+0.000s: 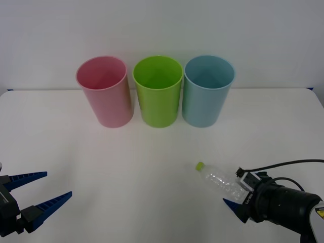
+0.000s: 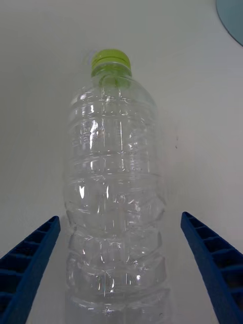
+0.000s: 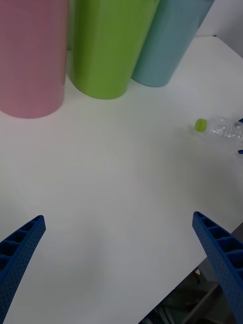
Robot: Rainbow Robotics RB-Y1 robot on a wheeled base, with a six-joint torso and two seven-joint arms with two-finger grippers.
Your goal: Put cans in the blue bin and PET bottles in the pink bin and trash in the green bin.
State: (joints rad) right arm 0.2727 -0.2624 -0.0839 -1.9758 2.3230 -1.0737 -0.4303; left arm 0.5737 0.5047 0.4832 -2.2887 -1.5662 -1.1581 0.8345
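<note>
Your right gripper [image 2: 121, 273] is standing wide, its fingers flanking the clear, crinkled PET bottle [image 2: 114, 202], which is lying on the white tabletop [image 1: 126, 167], its yellow-green cap [image 2: 111, 61] pointing away. Your left gripper [image 1: 43, 195] is also spread wide.

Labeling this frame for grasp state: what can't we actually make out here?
- Bottle base: cut off by the right wrist view's edge; in the front view the right gripper covers it.
- Bottoms of the pink bin, green bin and blue bin: hidden by their own walls.
- Left gripper: open, idle near the table's left edge.
</note>
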